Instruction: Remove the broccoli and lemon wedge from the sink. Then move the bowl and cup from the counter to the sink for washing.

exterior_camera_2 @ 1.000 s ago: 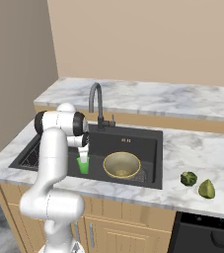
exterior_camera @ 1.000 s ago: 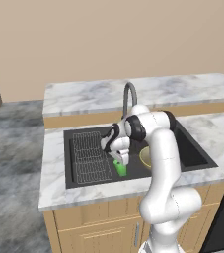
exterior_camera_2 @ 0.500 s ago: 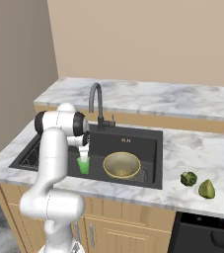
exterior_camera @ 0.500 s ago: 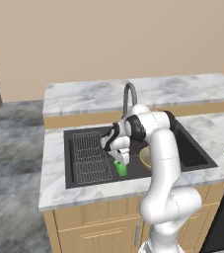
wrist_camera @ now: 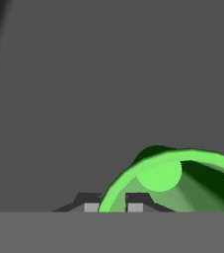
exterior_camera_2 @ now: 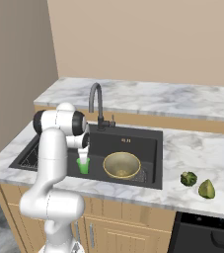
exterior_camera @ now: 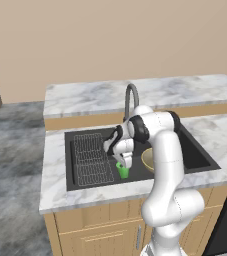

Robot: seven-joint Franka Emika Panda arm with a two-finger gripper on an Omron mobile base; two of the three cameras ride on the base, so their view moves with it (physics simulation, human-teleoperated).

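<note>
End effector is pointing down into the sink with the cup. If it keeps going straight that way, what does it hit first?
Most likely the black sink floor: the end effector pinches the cup rim, and beyond it lies flat dark basin. Depth is hard to judge.

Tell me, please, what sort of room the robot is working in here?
A simulated kitchen, most likely: a matte black rectangular sink with a dark curved faucet, set in a white grey-veined marble counter over light wooden cabinets.

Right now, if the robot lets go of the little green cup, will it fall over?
Probably not far: the cup sits low in the sink. It narrows toward its base, so it might tip. The fingers pinch only its rim, so it may swing.
</note>
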